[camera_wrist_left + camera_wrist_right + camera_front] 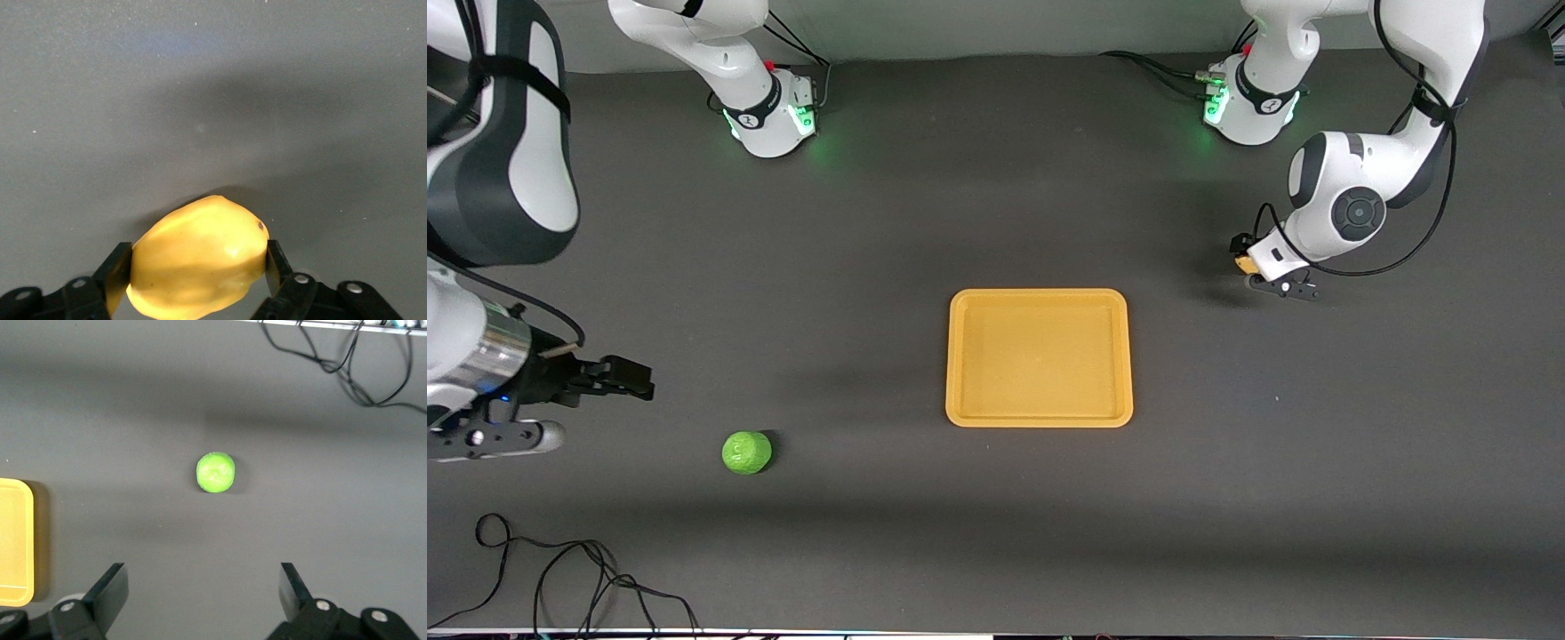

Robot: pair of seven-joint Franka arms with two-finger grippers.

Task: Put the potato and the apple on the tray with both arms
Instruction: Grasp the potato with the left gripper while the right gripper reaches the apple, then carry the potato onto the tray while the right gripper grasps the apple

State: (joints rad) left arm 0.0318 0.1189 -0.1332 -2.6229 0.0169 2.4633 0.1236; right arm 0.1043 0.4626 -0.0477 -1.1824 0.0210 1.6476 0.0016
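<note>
Front view: the tray (1040, 357) sits mid-desk (996, 533). The left gripper (1258, 269) clasps the potato (1244, 263) toward the left arm's end. The apple (746, 452) lies nearer the camera, bare desk around it.

Left wrist view: both fingers (117, 270) press the potato's (197, 259) sides.

Right wrist view: the right gripper (202, 590) is spread wide over the desk, apple (215, 472) well apart.

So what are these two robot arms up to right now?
They are meant to put a potato and an apple on the tray, which holds nothing so far. The left gripper has closed on the potato, down toward the left arm's end of the table. The apple lies untouched on the table toward the right arm's end, nearer the front camera than the tray. The right gripper hangs open, not yet over the apple.
</note>
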